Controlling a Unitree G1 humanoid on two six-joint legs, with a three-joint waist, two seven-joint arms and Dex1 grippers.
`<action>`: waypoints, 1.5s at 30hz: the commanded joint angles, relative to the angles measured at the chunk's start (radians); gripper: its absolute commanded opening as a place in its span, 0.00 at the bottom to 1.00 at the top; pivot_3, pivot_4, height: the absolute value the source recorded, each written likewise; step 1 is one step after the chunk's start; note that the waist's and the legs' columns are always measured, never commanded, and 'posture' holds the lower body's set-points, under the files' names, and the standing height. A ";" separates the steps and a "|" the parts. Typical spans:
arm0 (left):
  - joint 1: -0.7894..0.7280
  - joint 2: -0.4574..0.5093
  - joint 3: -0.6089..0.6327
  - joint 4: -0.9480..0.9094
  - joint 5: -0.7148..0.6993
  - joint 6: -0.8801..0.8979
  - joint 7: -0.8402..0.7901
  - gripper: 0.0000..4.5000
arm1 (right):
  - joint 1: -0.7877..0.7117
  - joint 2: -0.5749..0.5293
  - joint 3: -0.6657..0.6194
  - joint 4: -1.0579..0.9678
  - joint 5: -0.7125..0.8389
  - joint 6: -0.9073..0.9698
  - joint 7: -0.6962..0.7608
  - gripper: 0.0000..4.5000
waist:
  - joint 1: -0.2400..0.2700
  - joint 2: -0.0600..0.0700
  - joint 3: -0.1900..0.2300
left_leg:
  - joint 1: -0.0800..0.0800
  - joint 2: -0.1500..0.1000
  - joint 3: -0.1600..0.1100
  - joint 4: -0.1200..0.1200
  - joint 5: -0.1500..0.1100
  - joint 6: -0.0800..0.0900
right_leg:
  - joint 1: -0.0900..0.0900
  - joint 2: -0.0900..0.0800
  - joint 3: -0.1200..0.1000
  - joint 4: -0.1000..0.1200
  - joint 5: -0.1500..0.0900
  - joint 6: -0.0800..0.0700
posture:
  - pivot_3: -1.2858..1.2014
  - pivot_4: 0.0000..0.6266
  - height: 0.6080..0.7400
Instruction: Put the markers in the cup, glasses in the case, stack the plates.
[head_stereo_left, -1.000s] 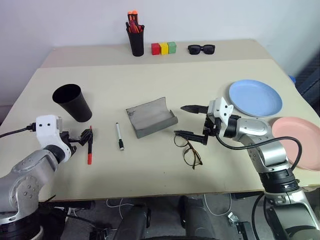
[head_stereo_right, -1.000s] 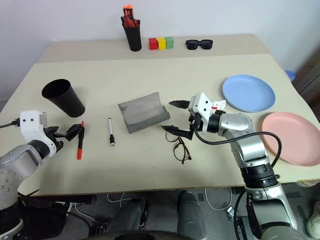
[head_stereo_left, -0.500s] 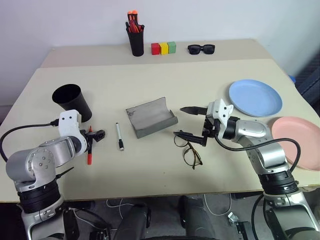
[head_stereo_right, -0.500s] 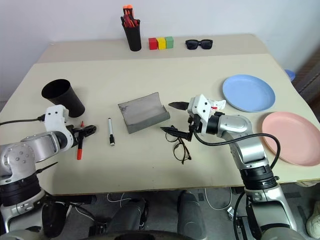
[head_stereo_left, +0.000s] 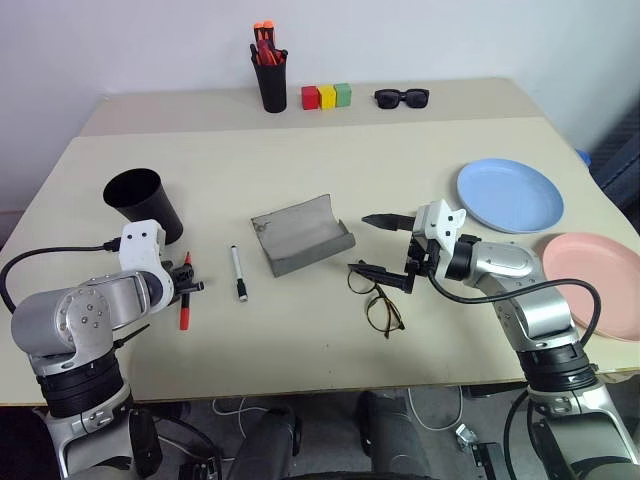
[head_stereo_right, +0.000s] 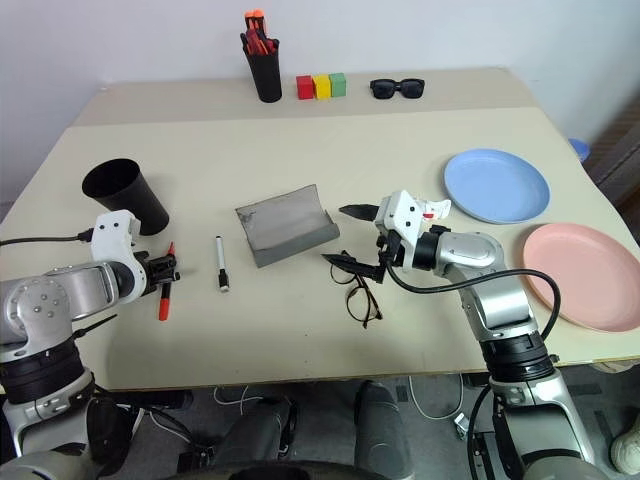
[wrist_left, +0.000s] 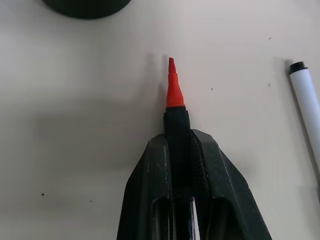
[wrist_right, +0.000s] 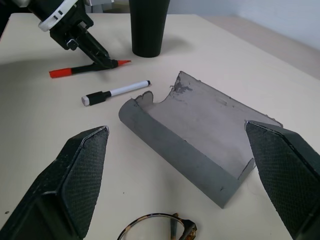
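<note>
Gripping the red marker (wrist_left: 173, 95) near the desk's (head_stereo_left: 330, 160) left edge, your left gripper (head_stereo_left: 186, 288) must lift it into the black cup (head_stereo_left: 142, 203) beside; your right gripper (head_stereo_left: 385, 246) hangs spread above the glasses (head_stereo_left: 377, 299).

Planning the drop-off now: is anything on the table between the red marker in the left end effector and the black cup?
Nothing visible. The left end effector is shut on the red marker, and only bare table lies between it and the black cup.

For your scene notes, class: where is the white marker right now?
In the head views, the white marker lies on the table, left of centre, between the grey case and the red marker.
</note>
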 joint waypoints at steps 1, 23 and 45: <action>-0.046 0.021 -0.032 -0.091 -0.007 -0.076 -0.054 0.01 | -0.036 -0.013 -0.075 -0.021 0.090 0.039 0.018 1.00 | 0.001 -0.001 0.000 | 0.000 0.000 0.000 0.000 0.000 0.000 | 0.000 0.000 0.000 0.000 0.000 0.000 | 0.52 0.24 1.00; -0.230 0.146 -0.011 0.450 0.247 -1.494 -0.332 0.01 | -0.060 0.044 -0.124 -0.107 0.284 0.205 -0.046 1.00 | 0.002 0.000 0.000 | -0.001 0.000 0.001 0.000 -0.001 0.001 | 0.000 0.000 0.000 -0.003 0.001 -0.001 | 0.52 0.24 1.00; -0.088 0.070 -0.025 0.694 0.226 -1.813 -0.378 0.50 | -0.067 0.030 -0.101 -0.099 0.234 0.184 -0.053 1.00 | 0.000 0.000 0.000 | -0.001 0.000 0.001 0.001 -0.002 0.003 | 0.000 0.000 0.000 -0.002 0.002 0.000 | 0.52 0.24 1.00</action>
